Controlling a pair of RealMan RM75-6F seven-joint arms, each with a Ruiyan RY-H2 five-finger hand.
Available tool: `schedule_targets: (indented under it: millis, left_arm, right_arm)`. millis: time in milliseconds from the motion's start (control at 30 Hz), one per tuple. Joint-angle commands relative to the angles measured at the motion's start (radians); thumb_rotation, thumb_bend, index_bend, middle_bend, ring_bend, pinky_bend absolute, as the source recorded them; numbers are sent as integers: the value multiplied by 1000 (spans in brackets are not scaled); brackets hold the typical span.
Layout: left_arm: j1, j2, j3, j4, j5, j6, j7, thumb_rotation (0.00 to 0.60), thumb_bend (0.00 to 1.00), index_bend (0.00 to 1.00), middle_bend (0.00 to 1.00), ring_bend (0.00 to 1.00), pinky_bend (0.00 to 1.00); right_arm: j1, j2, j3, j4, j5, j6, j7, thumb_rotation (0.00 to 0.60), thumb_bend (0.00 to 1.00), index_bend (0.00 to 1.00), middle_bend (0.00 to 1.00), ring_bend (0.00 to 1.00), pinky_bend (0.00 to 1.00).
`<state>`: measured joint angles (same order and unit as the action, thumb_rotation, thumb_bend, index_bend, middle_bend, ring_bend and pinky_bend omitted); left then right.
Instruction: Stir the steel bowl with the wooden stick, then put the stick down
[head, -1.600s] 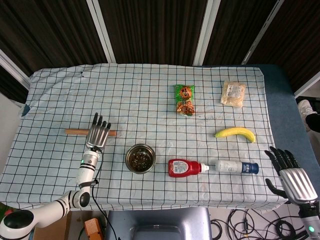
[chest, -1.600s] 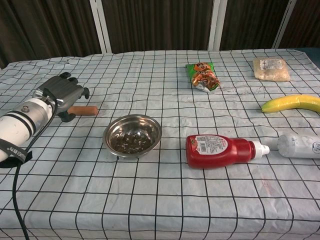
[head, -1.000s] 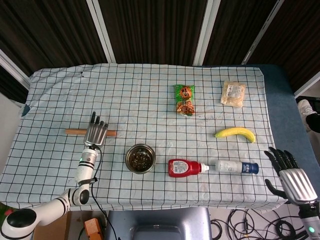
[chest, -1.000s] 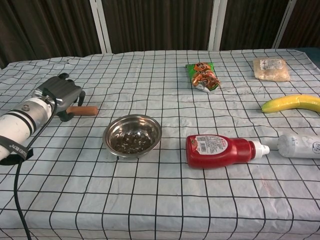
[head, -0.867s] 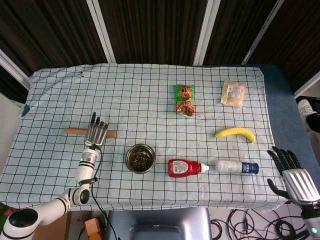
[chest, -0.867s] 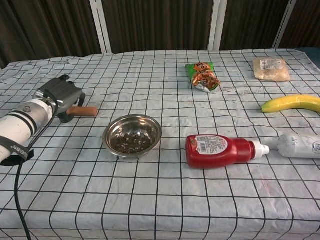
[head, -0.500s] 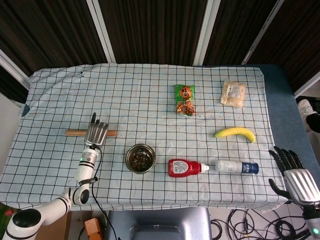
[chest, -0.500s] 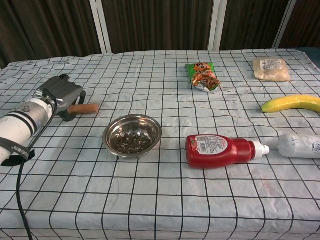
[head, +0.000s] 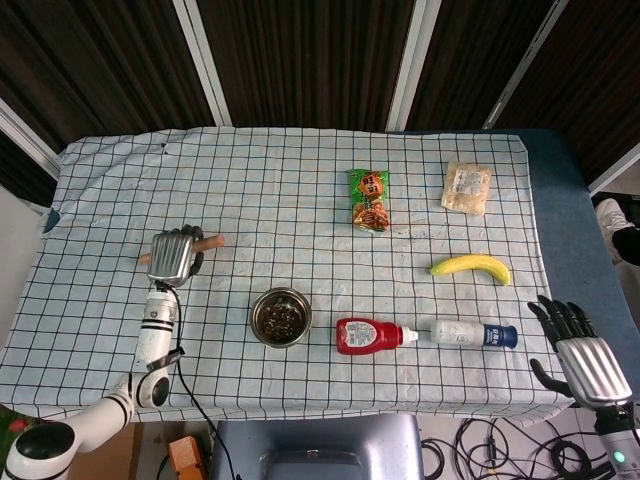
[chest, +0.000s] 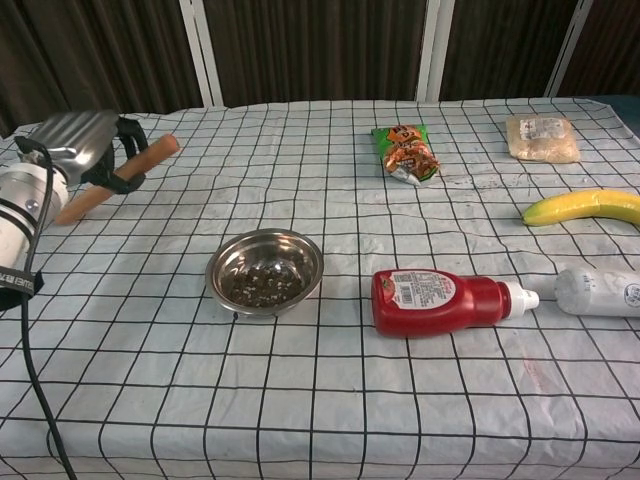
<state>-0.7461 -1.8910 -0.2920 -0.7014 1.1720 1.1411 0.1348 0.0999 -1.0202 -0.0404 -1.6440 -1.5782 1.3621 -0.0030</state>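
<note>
My left hand (head: 173, 256) (chest: 88, 148) grips the wooden stick (head: 207, 241) (chest: 150, 155) and holds it above the cloth, tilted, left of the steel bowl. The stick's ends poke out on both sides of the fist. The steel bowl (head: 281, 316) (chest: 265, 271) stands on the checked cloth near the front, with dark bits inside. My right hand (head: 585, 357) hangs off the table's right front corner, fingers spread, holding nothing; the chest view does not show it.
A red ketchup bottle (head: 368, 336) (chest: 440, 301) and a white bottle (head: 472, 333) (chest: 598, 292) lie right of the bowl. Further back are a banana (head: 470, 267) (chest: 582, 206), a green snack bag (head: 369, 199) (chest: 405, 151) and a pale packet (head: 467, 187) (chest: 542, 137).
My left hand has closed on the stick and lifted it off the cloth, moving almost straight up. The stick now tilts. The right hand has barely moved.
</note>
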Motion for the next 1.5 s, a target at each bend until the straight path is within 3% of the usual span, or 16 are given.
schedule_targets:
  millis: [33,233,600,1233,1500]
  left_arm:
    - [46,54,-98,-83,26,162,-274,600,650,739,790,563,639]
    - [77,88,-150,-218,-1,203,-360,600,659,743,800,564,611]
    - [179,201,-249,-583,-200,21,-576,600,660,745,799,552,596]
    - [190,137,-171,-357,-101,24,-664,600,653,730,761,494,522]
    - [204,142,-160,-316,-71,-4,-767,600,605,696,682,392,404]
  right_arm:
    - [3,0,-6,-2,-9,-6,1,600,315,0,0,0,0]
    - [16,2,-18,-10,-27,-30,6,600,315,0,0,0,0]
    - [18,-4,-19,-10,-24,-32,-5,600,316,0,0,0,0]
    - [-2,-32,-3,-5,-2,10,-67,600,316,0,0,0,0]
    - [-4,-33,-4,-5,-3,11,-74,600,316,0,0,0,0]
